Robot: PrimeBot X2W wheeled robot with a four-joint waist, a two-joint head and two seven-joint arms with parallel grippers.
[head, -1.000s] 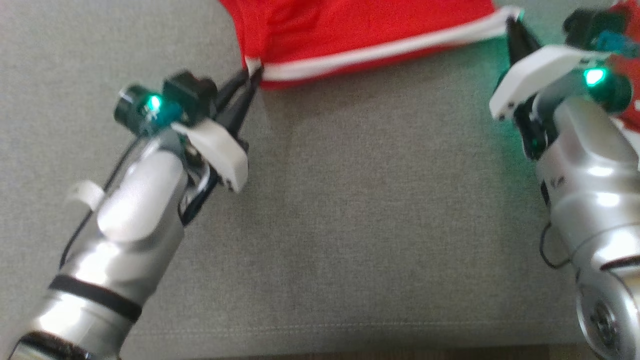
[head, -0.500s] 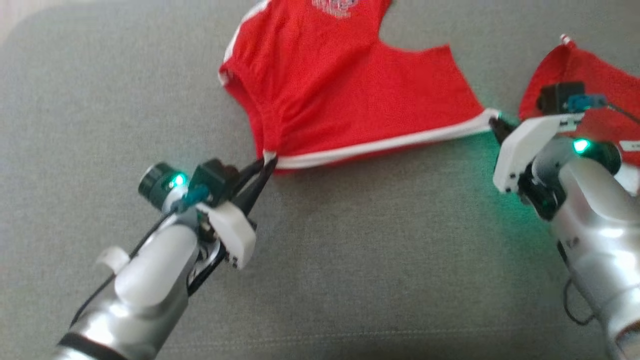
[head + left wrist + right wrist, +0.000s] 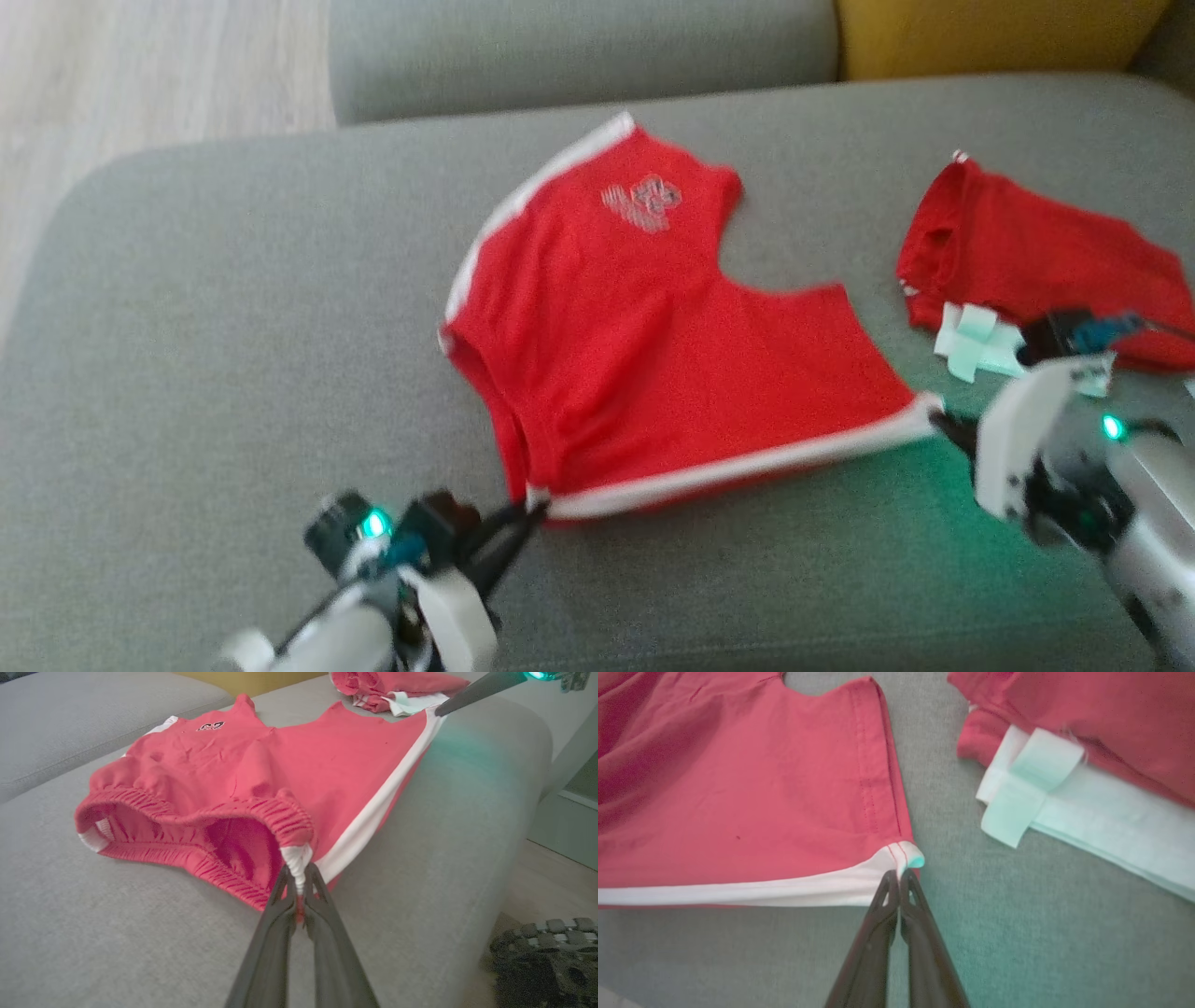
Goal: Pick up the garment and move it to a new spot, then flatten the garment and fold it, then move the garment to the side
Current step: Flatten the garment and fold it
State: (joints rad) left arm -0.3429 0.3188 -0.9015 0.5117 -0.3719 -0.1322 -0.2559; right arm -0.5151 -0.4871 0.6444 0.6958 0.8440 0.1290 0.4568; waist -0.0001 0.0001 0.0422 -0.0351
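The robot's head has tipped up and both arms have moved; the red shorts [image 3: 653, 355] lie stretched on the sofa [image 3: 233, 327]. Its left pincer [image 3: 530, 511] clenches the waistband corner, and the right pincer [image 3: 941, 425] clenches the hem corner.

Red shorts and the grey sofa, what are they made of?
The red shorts look like soft, matte cloth, maybe cotton: they wrinkle, show stitched hems, and the waistband is gathered like elastic. The grey sofa seems covered in coarse woven fabric, with a fine speckled, fuzzy texture.
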